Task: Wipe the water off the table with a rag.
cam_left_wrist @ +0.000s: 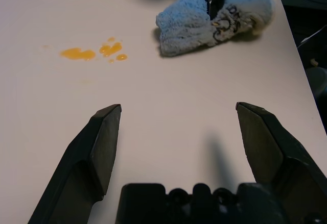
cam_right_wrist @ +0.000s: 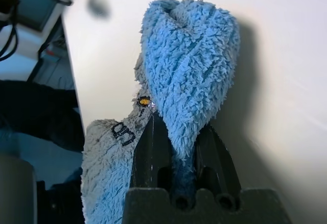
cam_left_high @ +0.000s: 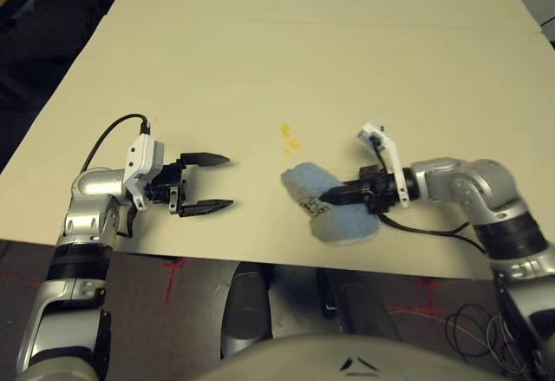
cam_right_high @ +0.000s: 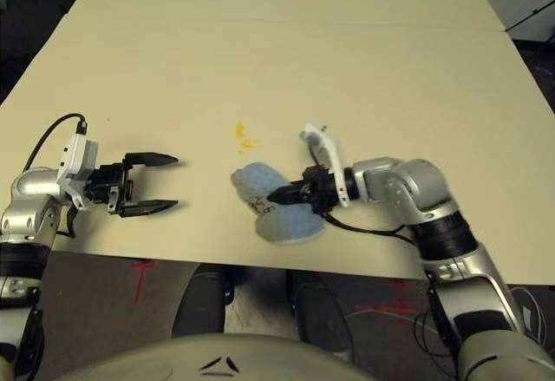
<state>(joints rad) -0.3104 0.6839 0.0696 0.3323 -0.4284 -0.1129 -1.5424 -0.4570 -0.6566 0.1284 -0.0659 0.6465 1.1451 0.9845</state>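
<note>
Water (cam_left_wrist: 77, 54) lies on the table (cam_left_high: 390, 68) in small yellow-orange splotches, so the wiping is unfinished. Seen from the head, the main splotch and a cluster of smaller drops sit at about 11 o'clock from the rag (cam_left_high: 342, 223), near it but apart. The left wrist view also shows a couple of very faint specks close to the bright drops, perhaps thin residue.

The rag is bunched in the right gripper (cam_left_high: 323, 197), whose fingers are closed on a fold of it, with cloth bulging out past the tips and a flap hanging to one side. It is over the near part of the table; whether its underside presses on the wood or hangs just above, I cannot tell. The left gripper (cam_left_high: 231, 180) is at 9 o'clock from the rag, its fingers wide apart and holding nothing.

Getting hold of the rag is done, then. What is left, as I judge it, is to carry it towards 11 o'clock, press it down over the splotches and wipe until the drops and faint specks are gone. An orange spot (cam_right_wrist: 144, 101) on the cloth could be soaked-up liquid or part of the print.

As for writing, the rag bears dark, curved characters (cam_right_wrist: 123, 133), partly folded away; I cannot read them as a word. No brand can be made out.
</note>
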